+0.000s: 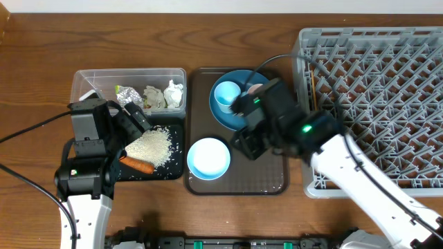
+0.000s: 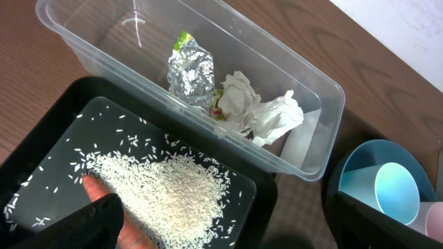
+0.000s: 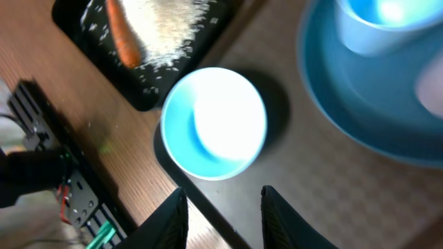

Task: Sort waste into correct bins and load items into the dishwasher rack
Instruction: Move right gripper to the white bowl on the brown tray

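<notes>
Right gripper (image 3: 223,220) parted and empty, white bowl (image 3: 214,124) just ahead, left gripper (image 1: 133,124) spread wide above rice (image 2: 173,200)

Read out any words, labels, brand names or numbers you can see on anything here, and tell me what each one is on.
No text can be read in any view.
Foil wrapper in the clear tub: a yellow-green printed edge, too small and crumpled to read.
Bowl, blue cup, rack: no markings visible.
</notes>
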Controlling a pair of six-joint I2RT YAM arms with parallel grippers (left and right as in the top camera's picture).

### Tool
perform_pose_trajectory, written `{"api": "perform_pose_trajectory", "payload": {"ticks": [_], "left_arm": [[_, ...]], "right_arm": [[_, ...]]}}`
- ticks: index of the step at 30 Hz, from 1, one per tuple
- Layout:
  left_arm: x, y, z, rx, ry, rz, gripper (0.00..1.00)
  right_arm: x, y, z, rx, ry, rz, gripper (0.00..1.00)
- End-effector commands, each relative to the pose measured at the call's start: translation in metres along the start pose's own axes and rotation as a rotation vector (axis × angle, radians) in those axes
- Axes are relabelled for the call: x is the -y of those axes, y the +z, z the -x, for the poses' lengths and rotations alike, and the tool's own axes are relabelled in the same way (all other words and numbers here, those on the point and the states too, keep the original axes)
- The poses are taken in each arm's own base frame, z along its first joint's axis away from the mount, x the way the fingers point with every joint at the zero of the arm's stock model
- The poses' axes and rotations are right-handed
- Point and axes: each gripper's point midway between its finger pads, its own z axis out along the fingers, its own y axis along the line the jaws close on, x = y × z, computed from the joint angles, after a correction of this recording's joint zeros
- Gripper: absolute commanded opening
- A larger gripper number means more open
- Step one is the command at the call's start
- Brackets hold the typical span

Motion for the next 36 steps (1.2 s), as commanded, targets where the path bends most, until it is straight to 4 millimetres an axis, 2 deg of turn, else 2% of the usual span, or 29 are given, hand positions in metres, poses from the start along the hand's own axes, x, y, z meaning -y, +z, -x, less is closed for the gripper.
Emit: {"api": "perform_pose_trajectory", "payload": {"ticks": [1,6,14,18,23,29,36], "left_arm": [[0.001,-0.004,0.007,0.020,0.005,-0.001,0.95],[0.001,-0.004,0.007,0.020,0.005,-0.001,0.95],[0.001,-0.004,0.007,0.020,0.005,-0.001,0.95],[0.001,-0.004,0.007,0.020,0.005,-0.001,0.95],[0.001,-0.004,0.007,0.020,0.005,-0.001,0.95],[0.001,-0.004,0.007,0.020,0.005,-0.001,0.95],[0.001,-0.004,0.007,0.019,0.005,-0.001,0.95]], "right_arm": [[-0.012,0.015,0.002,-0.006,-0.098,-0.075,0.34],[-0.030,0.050,-0.008,-0.051,-0.193,-0.132,0.34],[-0.059,0.116,-0.028,-0.121,-0.288,-0.095,0.38],[-0.054,0.141,-0.039,-0.160,-0.314,-0.133,0.40],[-0.049,0.151,-0.046,-0.188,-0.311,-0.143,0.38],[-0.050,0.152,-0.045,-0.182,-0.311,-0.139,0.34],[-0.057,0.152,-0.052,-0.196,-0.306,-0.131,0.34]]}}
